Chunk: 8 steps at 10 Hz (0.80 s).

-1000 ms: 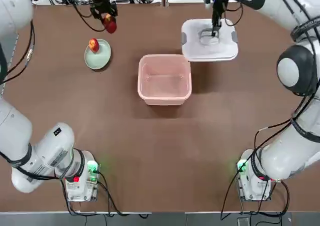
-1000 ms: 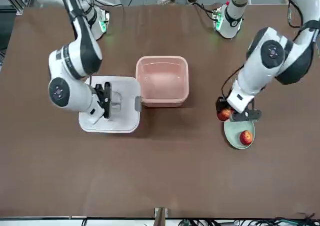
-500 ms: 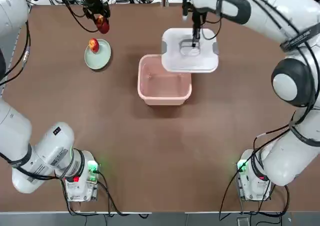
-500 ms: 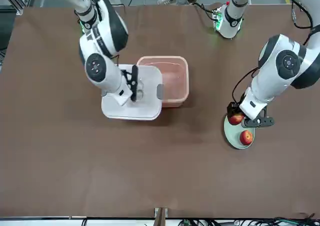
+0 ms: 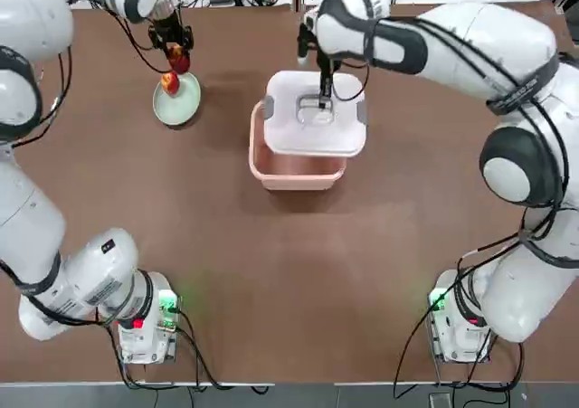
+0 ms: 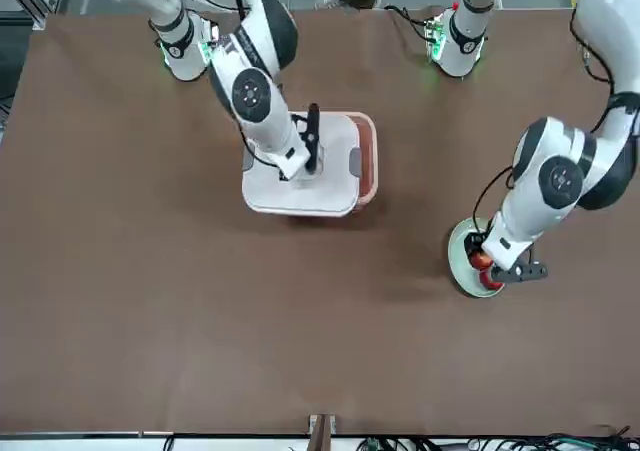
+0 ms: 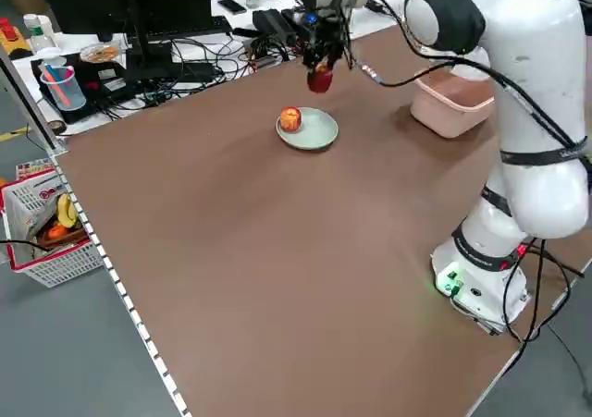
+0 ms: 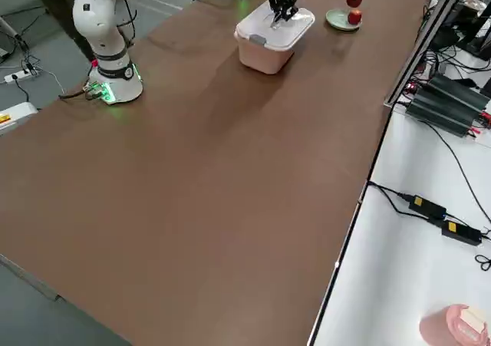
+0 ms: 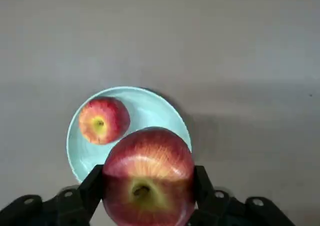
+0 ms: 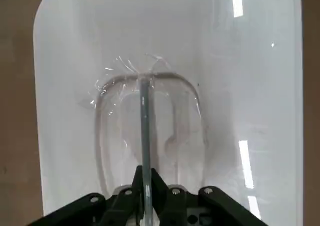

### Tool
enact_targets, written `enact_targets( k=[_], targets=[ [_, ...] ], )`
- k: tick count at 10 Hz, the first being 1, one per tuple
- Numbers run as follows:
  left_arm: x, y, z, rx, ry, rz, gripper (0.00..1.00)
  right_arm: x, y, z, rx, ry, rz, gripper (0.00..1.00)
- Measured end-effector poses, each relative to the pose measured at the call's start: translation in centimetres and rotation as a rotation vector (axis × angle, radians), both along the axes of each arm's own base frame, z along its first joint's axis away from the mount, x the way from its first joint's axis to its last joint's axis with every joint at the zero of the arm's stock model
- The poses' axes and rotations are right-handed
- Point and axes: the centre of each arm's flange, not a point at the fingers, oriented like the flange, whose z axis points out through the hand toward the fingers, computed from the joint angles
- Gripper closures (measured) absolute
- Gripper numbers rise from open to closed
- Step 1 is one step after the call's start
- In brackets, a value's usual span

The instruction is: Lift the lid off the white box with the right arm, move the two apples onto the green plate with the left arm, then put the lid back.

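Over pink box (image 5: 298, 166), white lid (image 5: 315, 114), grey clips

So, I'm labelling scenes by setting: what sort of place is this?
Probably a robotics lab: two white robot arms bolted to a brown table, with a cluttered desk of cables and a monitor alongside.

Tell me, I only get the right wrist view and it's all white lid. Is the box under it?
Observer: Partly. From the top, the lid, held by the right tool, overlaps the pink box off-centre; the box's near pink rim shows.
Operator: Where are the apples?
Observer: One apple lies on the green plate.
Operator: And the second?
Observer: The left tool holds the other apple in the air above the plate's far edge.
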Motion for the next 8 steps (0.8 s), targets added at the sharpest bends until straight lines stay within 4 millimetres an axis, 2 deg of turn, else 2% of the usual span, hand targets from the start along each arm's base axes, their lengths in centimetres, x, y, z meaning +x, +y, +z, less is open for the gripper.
enact_targets(
  k=[1, 3, 5, 7, 8],
  targets=[
    [0.3, -0.1, -0.7, -0.002, -0.019, -0.005, 0.24, -0.6, 1.0, -1.0, -0.003, -0.001, 0.007, 0.94],
    [0.1, 0.7, -2.4, -0.015, -0.035, -0.008, 0.24, -0.7, 1.8, -2.2, -0.002, -0.007, 0.008, 0.94],
    [-0.7, 2.2, -5.0, -0.025, -0.033, 0.0, 0.24, -1.1, 2.2, -2.2, 0.002, -0.009, 0.017, 0.94],
    [-1.6, 3.7, -7.8, -0.03, -0.013, 0.007, 0.24, -2.5, 3.7, -2.3, 0.007, -0.015, 0.047, 0.94],
    [-2.1, 3.8, -8.8, -0.033, 0.001, 0.005, 0.24, -3.1, 4.4, -2.5, 0.008, -0.017, 0.059, 0.94]
  ],
)
